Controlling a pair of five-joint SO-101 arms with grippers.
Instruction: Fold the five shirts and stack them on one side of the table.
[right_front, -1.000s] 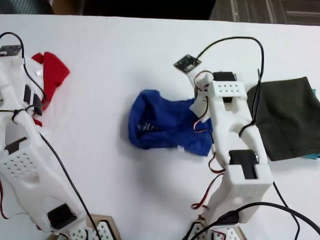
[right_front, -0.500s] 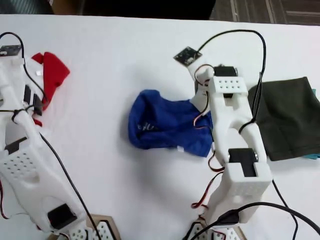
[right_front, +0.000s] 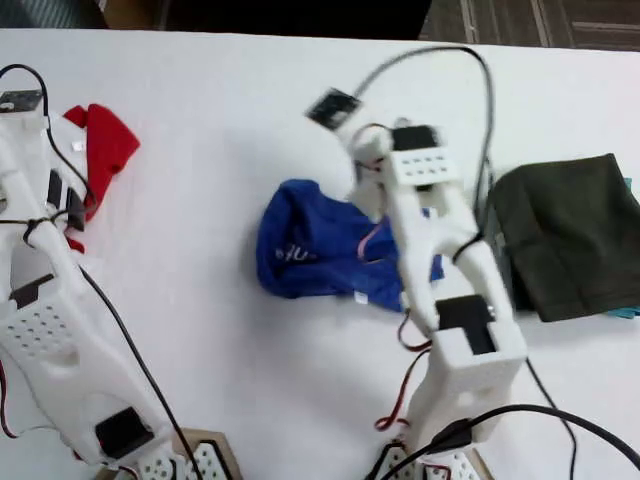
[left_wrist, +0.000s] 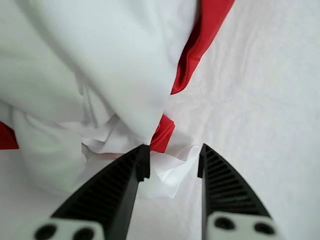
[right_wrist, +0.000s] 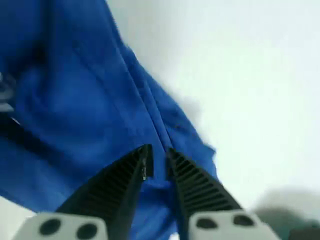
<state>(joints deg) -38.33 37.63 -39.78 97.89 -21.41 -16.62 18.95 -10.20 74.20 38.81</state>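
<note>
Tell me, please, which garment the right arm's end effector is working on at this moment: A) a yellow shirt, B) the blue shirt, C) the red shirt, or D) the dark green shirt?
B: the right wrist view has the right end effector moving over the blue shirt without gripping it, while the dark green shirt lies apart, nearer the table's edge.

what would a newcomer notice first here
A crumpled blue shirt lies in the middle of the table, the right end effector moving above it, holding nothing. A folded dark green shirt sits at the table's right edge, a red shirt at its far left.
</note>
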